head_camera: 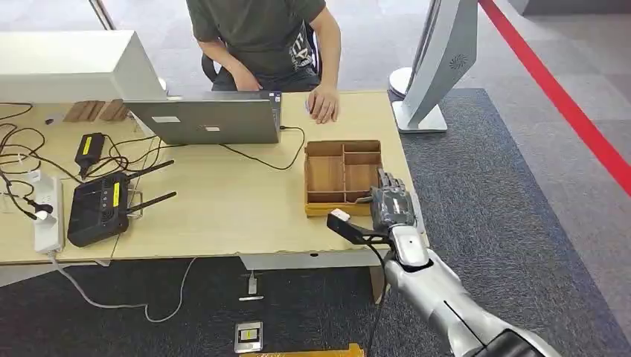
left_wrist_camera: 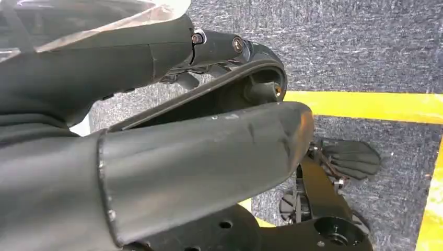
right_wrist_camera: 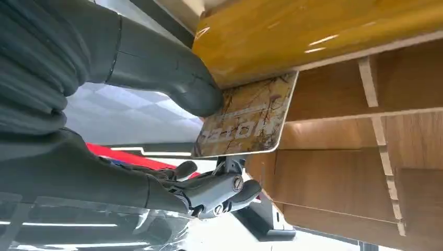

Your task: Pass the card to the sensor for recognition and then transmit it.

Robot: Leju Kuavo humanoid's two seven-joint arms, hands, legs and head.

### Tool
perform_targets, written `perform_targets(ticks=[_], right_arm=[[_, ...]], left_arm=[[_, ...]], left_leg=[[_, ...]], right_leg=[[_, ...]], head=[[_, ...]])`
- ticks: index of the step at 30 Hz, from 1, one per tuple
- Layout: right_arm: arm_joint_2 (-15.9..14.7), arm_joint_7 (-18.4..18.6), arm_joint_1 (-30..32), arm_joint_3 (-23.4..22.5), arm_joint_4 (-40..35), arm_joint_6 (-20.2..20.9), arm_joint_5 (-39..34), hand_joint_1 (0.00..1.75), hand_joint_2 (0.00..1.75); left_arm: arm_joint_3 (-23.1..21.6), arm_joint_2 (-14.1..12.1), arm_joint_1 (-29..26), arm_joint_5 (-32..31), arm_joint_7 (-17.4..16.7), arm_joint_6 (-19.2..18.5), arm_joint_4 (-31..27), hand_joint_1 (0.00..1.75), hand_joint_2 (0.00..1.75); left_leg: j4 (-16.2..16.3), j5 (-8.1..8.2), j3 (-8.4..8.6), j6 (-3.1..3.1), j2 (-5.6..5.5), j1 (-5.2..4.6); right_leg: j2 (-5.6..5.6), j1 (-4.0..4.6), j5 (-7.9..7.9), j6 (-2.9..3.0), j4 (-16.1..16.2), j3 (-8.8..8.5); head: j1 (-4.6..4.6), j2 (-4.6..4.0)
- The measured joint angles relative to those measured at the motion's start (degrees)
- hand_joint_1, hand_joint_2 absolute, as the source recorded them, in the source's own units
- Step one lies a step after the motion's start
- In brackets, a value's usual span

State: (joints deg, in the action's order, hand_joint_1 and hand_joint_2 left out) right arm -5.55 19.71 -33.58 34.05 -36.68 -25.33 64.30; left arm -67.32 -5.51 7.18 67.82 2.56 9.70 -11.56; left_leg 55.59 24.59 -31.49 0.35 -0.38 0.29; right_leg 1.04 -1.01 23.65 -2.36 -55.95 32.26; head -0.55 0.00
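My right hand (head_camera: pixel 391 204) hovers at the near right corner of a wooden compartment box (head_camera: pixel 309 175) on the table. In the right wrist view this hand (right_wrist_camera: pixel 104 104) pinches a marbled brown card (right_wrist_camera: pixel 245 123) with printed lettering between its thumb and its darker fingers. The card sits just at the box's glossy side wall (right_wrist_camera: pixel 292 36), over the compartments (right_wrist_camera: pixel 339 172). In the head view the hand's back covers the card. My left hand (left_wrist_camera: pixel 209 157) hangs down over dark carpet, fingers apart, holding nothing.
A person sits behind the table with one hand (head_camera: pixel 324 104) resting on it. A grey laptop (head_camera: pixel 208 119), a black router with antennas (head_camera: pixel 97 208), a small black device (head_camera: pixel 91 149), cables and a power strip (head_camera: pixel 46 212) cover the left side. A white stand (head_camera: pixel 431 67) rises to the right.
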Motion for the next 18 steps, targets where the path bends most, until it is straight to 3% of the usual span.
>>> perform_targets(ticks=[18], right_arm=[[0.7, -0.2, -0.7, 0.3, -0.9, 0.0, 2.1, 1.75, 1.75]], left_arm=[[0.0, 0.0, 0.0, 0.2, -0.2, -0.1, 0.0, 0.00, 0.00]], left_leg=[[0.0, -0.02, 0.02, -0.01, 0.00, 0.00]], right_leg=[[0.00, 0.01, -0.01, 0.01, 0.0, -0.04]], head=[[0.00, 0.00]])
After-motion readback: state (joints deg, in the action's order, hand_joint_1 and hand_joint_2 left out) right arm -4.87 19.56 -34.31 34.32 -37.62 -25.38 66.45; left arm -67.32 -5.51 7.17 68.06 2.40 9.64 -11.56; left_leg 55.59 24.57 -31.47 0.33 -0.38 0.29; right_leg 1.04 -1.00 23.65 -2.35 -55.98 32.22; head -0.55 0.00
